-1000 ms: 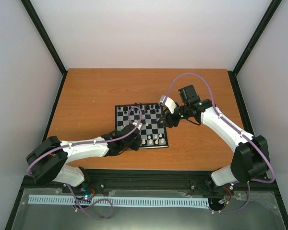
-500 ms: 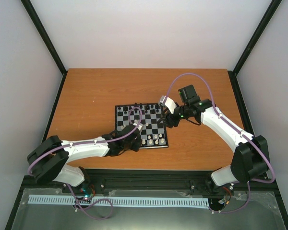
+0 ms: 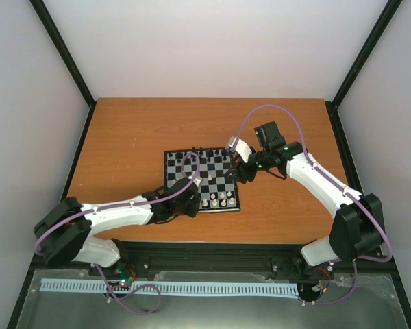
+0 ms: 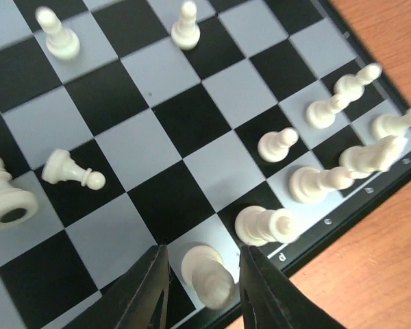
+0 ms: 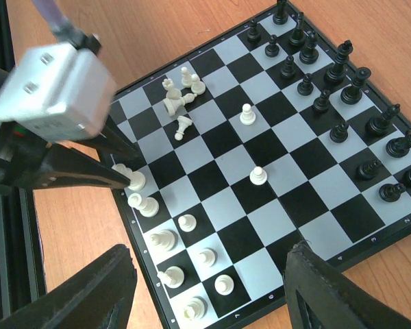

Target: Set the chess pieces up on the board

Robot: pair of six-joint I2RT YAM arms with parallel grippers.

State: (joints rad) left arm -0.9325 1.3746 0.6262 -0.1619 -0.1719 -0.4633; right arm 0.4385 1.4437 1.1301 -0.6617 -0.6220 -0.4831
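The board [image 3: 216, 179] lies at the table's middle, with black chess pieces [image 5: 339, 65] in two rows along its far side. White pieces [image 5: 164, 240] stand along the near side. In the left wrist view my left gripper [image 4: 204, 257] straddles a white piece [image 4: 209, 274] standing on a light square at the board's near edge. The jaws are open, with a gap on each side of the piece. My right gripper [image 5: 211, 253] hangs open above the board's right part [image 3: 241, 171], with nothing between its fingers. Two white pawns [image 5: 246, 113] stand mid-board.
A few white pieces [image 5: 178, 103] lie toppled in a cluster on the board's left part, one pawn [image 4: 72, 171] on its side. The left wrist's white camera box [image 5: 51, 86] sits above about the middle of the board. Orange tabletop [image 3: 123, 137] surrounds the board inside black frame rails.
My left gripper's jaws have spread apart, letting go of the white piece, which stays on its near-edge square. The left arm's elbow has shifted slightly. The right arm has not moved.
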